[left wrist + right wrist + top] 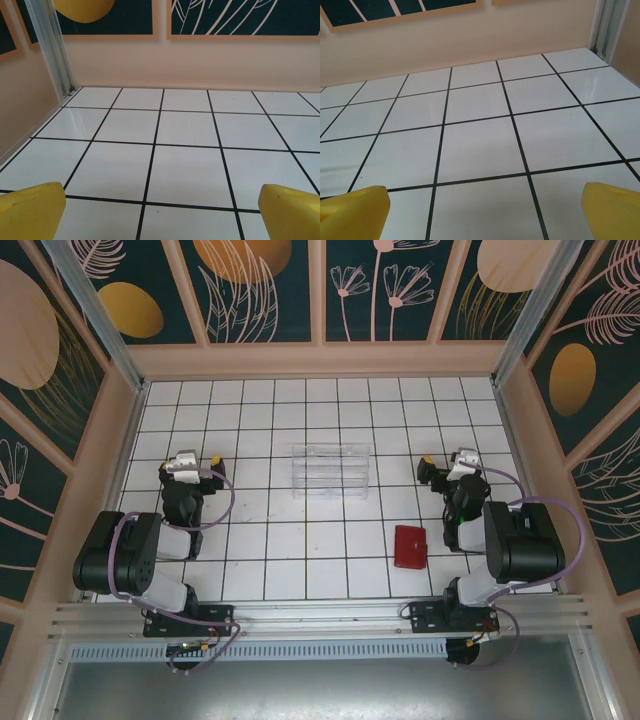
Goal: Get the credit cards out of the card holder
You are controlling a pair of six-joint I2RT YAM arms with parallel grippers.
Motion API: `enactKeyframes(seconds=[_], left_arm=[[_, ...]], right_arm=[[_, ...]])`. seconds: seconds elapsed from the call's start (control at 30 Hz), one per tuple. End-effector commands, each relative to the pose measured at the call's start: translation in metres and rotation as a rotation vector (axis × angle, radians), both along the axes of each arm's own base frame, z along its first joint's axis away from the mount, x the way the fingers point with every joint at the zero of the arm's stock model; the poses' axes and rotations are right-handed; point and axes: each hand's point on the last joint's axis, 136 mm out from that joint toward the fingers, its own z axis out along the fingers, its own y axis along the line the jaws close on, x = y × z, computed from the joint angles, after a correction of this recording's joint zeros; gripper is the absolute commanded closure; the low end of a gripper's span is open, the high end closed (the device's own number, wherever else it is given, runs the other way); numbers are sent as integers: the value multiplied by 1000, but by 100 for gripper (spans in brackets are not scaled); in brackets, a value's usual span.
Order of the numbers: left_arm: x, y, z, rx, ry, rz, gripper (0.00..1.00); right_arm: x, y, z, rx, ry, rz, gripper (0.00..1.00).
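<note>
Red, folded shut, near-right of the clear tray: card holder, long axis roughly near-to-far. Closest to right gripper, off the tray's right side. Left gripper off the tray's left; jaws of both spread wide, holding nothing.

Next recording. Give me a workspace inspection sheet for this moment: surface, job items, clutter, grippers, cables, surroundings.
Surface: white tiled table with black grid lines; no spills seen.
Job's things: red card holder lies folded near the right arm; no credit cards lying out.
Clutter: clear ridged tray at the centre, apart from the card holder.
Grippers: left gripper and right gripper both open, holding nothing, above bare tiles.
Cables: purple-grey cables loop along both arms; none crosses the card holder or tray.
Surroundings: dark leaf-patterned wall panels in wooden frames; nothing else seen.
</note>
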Motion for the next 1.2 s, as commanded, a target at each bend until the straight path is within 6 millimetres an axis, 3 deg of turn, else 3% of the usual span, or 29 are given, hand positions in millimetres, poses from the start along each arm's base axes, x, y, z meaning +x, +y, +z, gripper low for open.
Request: enactKeyframes(seconds=[0.0, 0.93, 1.17], left_arm=[[1, 2, 11, 1, -42, 4, 1], [1, 2, 12, 0, -45, 3, 1], [9, 16, 24, -24, 1, 91, 1]], right_arm=[[6, -2, 13, -5, -45, -4, 1], [6, -3, 13, -3, -45, -3, 1], [8, 3, 26, -19, -35, 14, 1]])
